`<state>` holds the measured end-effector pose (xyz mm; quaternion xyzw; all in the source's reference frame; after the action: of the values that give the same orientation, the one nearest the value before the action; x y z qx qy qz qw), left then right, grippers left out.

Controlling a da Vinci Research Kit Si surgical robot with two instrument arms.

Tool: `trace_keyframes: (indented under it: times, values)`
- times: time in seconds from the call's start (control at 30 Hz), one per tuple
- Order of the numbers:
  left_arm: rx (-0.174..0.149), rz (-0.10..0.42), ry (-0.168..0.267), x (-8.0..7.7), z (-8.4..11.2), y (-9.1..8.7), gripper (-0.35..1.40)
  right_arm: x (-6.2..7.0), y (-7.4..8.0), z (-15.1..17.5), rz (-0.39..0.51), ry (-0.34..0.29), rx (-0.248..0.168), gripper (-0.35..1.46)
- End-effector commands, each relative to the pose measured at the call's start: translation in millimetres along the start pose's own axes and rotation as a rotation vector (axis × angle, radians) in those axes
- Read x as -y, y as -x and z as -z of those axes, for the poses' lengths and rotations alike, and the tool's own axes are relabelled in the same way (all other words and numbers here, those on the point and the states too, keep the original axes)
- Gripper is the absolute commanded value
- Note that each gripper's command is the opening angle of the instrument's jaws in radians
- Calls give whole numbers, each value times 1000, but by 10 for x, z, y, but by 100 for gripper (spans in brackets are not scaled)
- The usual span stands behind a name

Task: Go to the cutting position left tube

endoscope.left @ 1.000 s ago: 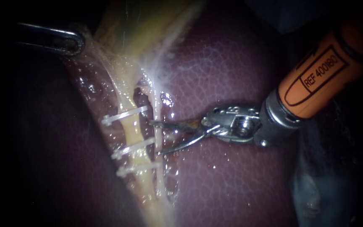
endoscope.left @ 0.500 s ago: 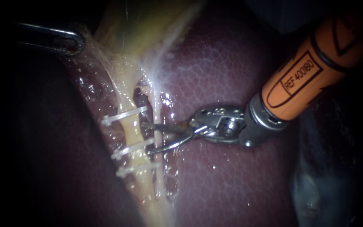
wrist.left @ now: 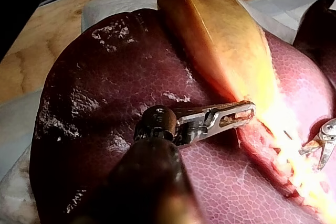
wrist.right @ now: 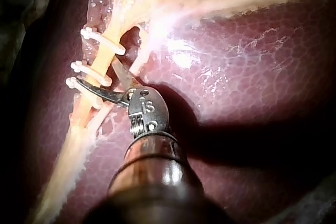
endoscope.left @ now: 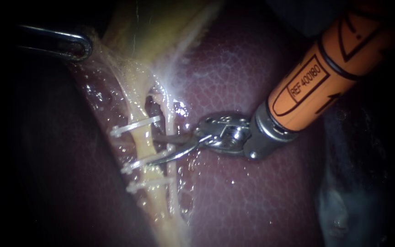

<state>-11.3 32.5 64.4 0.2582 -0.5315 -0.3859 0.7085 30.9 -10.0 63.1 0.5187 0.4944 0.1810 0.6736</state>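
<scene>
The yellowish left tube [endoscope.left: 141,142] carries three white clips: top [endoscope.left: 133,126], middle [endoscope.left: 141,161] and bottom [endoscope.left: 148,184]. Close on its right runs the thin pale right tube [endoscope.left: 170,120]. My right instrument [endoscope.left: 151,150], with an orange shaft, comes in from the upper right with its blades open. They straddle the thin tube, and their tips reach the left tube's right edge between the top and middle clips. The right wrist view shows the open blades [wrist.right: 97,74] at the clipped tube [wrist.right: 105,59]. My left instrument [endoscope.left: 76,45] is shut on the gallbladder [wrist.left: 220,40] edge.
Dark red liver [endoscope.left: 252,192] surrounds the tubes. The gallbladder [endoscope.left: 161,27] stretches up and away. In the left wrist view the right instrument [wrist.left: 321,145] shows beside the clipped tube, and a wooden bench [wrist.left: 31,51] with white cloth lies beyond the liver.
My right instrument has slid left, its open blades passing over the thin right tube to the left tube's edge. The left instrument and the tissue have stayed put.
</scene>
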Motion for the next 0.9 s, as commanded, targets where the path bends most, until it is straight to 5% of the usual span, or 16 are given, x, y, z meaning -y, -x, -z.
trace_keyframes:
  times: [0.03, 0.33, 0.9]
  values:
    - [0, 0, 1, 0, 0, 0, -35, 2, -3, -1, 6, -15, -11, 139]
    - [0, 0, 0, -1, 0, -1, -35, 2, -16, -24, 18, -123, -86, 135]
    - [0, 0, 1, -1, -1, 0, -35, -20, -37, -62, 26, -155, -146, 137]
